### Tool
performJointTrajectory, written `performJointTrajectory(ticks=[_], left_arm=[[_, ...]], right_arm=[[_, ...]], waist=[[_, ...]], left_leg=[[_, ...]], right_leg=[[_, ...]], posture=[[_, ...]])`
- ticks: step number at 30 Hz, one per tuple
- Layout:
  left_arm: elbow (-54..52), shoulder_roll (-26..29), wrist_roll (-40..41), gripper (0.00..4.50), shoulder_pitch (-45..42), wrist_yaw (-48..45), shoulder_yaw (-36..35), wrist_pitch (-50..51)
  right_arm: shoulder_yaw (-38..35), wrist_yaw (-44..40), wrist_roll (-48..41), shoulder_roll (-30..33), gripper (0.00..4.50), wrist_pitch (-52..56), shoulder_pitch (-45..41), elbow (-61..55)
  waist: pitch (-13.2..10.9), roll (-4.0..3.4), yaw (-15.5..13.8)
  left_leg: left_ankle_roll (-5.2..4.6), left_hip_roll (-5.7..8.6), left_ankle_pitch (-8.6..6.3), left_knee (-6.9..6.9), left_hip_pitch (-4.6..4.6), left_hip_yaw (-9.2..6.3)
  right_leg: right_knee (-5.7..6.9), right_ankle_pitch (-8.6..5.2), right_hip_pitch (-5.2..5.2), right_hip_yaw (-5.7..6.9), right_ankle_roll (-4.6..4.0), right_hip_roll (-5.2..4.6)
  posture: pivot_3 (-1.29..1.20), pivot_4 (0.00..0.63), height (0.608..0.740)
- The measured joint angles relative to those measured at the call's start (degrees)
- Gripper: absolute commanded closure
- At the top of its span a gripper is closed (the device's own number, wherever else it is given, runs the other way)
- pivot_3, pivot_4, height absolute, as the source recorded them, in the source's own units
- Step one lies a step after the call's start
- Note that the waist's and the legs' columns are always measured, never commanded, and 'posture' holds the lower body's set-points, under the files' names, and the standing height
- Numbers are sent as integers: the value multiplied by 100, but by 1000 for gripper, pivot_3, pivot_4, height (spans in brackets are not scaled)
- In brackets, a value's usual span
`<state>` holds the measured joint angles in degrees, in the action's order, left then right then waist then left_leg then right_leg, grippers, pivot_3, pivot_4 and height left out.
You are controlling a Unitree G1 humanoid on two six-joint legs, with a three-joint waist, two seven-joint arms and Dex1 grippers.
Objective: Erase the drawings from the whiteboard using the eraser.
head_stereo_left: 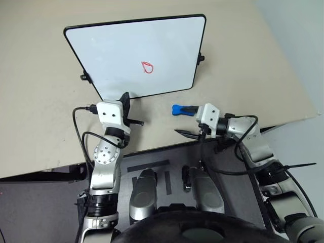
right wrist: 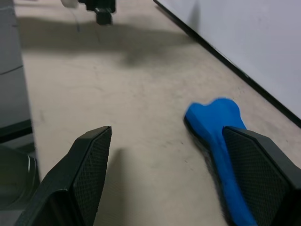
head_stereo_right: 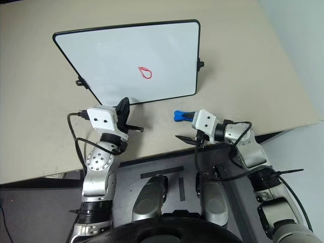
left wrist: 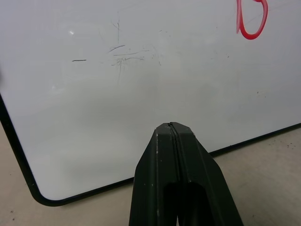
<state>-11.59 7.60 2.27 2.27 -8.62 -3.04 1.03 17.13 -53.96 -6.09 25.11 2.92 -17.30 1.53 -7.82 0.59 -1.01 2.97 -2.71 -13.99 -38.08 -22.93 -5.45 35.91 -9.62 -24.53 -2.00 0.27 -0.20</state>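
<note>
The whiteboard lies on the beige table with one small red loop, the drawings, right of its middle. The blue eraser lies flat on the table just off the board's near right corner. My right gripper is open, low over the table. In the right wrist view the eraser lies close along the inside of one finger, and the other finger stands well apart. My left gripper is shut and empty, its tip at the board's near edge, with the loop further off.
The table ends just behind both wrists at its near edge, and its right edge runs diagonally. Black clips stick out from the board's sides. Loose cables hang from both arms.
</note>
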Motion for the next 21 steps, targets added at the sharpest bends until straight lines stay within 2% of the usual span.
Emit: performJointTrajectory(ticks=[2,5,14,15,21], left_arm=[[4,-6,-1,4500,0,10,16,-5],[8,-11,-1,4500,1,27,22,-20],[35,-85,-11,4500,-5,52,27,-56],[36,-88,-12,4500,-11,53,28,-59],[51,-94,-14,4500,-68,54,26,-68]], right_arm=[[1,-6,34,-6,540,-57,-76,113],[-1,-4,94,-15,1139,-135,-201,282],[-35,238,316,-33,4334,-434,-389,558],[-35,245,327,-34,4452,-463,-390,567],[-23,296,504,-35,4452,-715,-428,644]], waist=[[0,0,0],[0,0,-1],[0,0,-1],[0,0,-1],[0,0,0]], left_leg=[[0,-1,0,2,0,0],[0,0,0,2,0,-1],[0,-2,0,2,2,-2],[0,-2,-1,2,2,-2],[0,-2,0,0,2,-2]], right_leg=[[0,0,-1,0,0,0],[0,1,0,0,-1,-1],[0,2,0,0,-3,-2],[0,2,0,0,-3,-2],[1,5,0,0,-7,-2]], posture=[[0,150,740],[0,150,740],[0,150,740],[0,150,740],[0,150,740]])
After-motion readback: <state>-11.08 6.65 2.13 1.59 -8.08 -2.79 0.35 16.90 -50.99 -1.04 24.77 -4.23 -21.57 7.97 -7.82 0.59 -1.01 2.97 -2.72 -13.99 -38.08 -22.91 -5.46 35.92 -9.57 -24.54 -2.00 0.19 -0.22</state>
